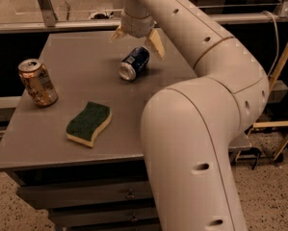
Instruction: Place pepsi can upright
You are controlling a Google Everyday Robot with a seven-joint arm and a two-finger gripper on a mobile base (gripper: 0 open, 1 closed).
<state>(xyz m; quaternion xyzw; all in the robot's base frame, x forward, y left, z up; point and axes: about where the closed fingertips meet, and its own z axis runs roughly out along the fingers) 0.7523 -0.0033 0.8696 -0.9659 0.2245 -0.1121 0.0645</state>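
The robot's hand [137,38] hangs over the far middle of the grey counter [76,57], at the end of the thick white arm [196,129] that curves in from the lower right. Its two pale fingers [157,43] are spread wide apart, one out to each side of the wrist, and nothing is held between them. The hand is empty and open. Its fingertips point down toward the counter top, just behind the pepsi can [134,63], and the nearer finger ends close beside the can's far end. Whether it touches the can cannot be told from this view.

The pepsi can lies on its side on the counter, directly in front of the hand. Its silver top end faces the near left and its dark-blue body with white markings runs back toward the hand. It is not upright.

Counted, there are three loose things on the counter:
- One pepsi can, lying down.
- One orange-gold can [37,82], standing upright near the left edge, well apart from the pepsi can.
- One sponge [89,123], green on top and yellow below, lying flat toward the near edge, between the two cans and closer to the front.

Below the counter top, drawer fronts [85,196] show.
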